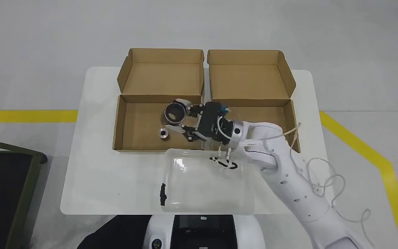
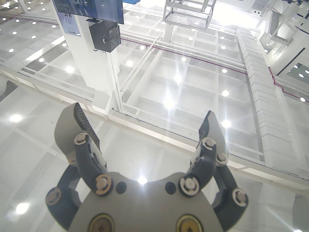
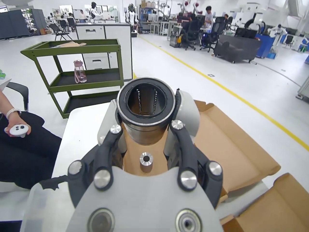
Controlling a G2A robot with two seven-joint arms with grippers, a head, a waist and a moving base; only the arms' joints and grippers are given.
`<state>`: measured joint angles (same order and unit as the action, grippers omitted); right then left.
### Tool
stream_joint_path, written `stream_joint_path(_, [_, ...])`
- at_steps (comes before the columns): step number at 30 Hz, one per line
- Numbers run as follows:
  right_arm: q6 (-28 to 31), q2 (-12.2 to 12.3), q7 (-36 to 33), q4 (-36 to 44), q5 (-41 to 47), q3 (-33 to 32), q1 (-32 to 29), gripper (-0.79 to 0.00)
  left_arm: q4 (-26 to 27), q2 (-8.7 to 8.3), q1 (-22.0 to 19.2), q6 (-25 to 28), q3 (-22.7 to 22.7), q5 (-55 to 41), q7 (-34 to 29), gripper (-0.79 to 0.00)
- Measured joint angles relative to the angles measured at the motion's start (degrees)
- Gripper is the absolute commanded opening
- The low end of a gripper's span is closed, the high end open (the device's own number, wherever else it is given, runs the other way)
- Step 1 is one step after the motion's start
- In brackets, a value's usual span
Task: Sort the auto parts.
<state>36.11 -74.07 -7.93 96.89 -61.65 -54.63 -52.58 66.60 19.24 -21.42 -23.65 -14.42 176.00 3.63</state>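
**Bearing (image 3: 146, 105) held over the left box (image 1: 122, 127), sort unfinished**

The large bearing is clamped between the fingers of the right gripper (image 3: 147, 121) over the left box and is judged not yet set down. A small metal sleeve (image 1: 163, 132) is already lying on that box's floor, near the bearing; the right box (image 1: 270, 112) is seen bare where the arm does not hide it; the clear tray (image 1: 205, 187) on the counter (image 1: 93, 155) is empty; the fingers of the left gripper (image 2: 144, 131) are held apart, grasping nothing.

The boxes (image 1: 140, 127) are brown, the bearing (image 3: 144, 131) silver with black rim, the table (image 1: 93, 155) white.
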Motion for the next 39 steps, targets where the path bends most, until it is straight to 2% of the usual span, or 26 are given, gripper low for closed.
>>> stream_joint_path(6, [-3.04, -0.13, -7.00, -1.43, 0.69, 0.63, 0.04, -0.785, 0.00, 0.00, 0.00, 0.00, 0.00, 0.00, 0.00, 0.000])
stream_joint_path(12, [-3.09, -0.54, -11.47, -5.79, 1.92, 2.38, 1.26, -0.785, 0.00, 0.00, 0.00, 0.00, 0.00, 0.00, 0.00, 0.000])
stream_joint_path(30, [-9.75, -3.36, -19.08, -16.57, 0.83, 8.81, 8.06, -0.785, 0.00, 0.00, 0.00, 0.00, 0.00, 0.00, 0.00, 0.000])
stream_joint_path(39, [-11.13, -5.23, -20.06, -22.54, 0.86, 12.03, 11.42, -0.785, 0.00, 0.00, 0.00, 0.00, 0.00, 0.00, 0.00, 0.000])
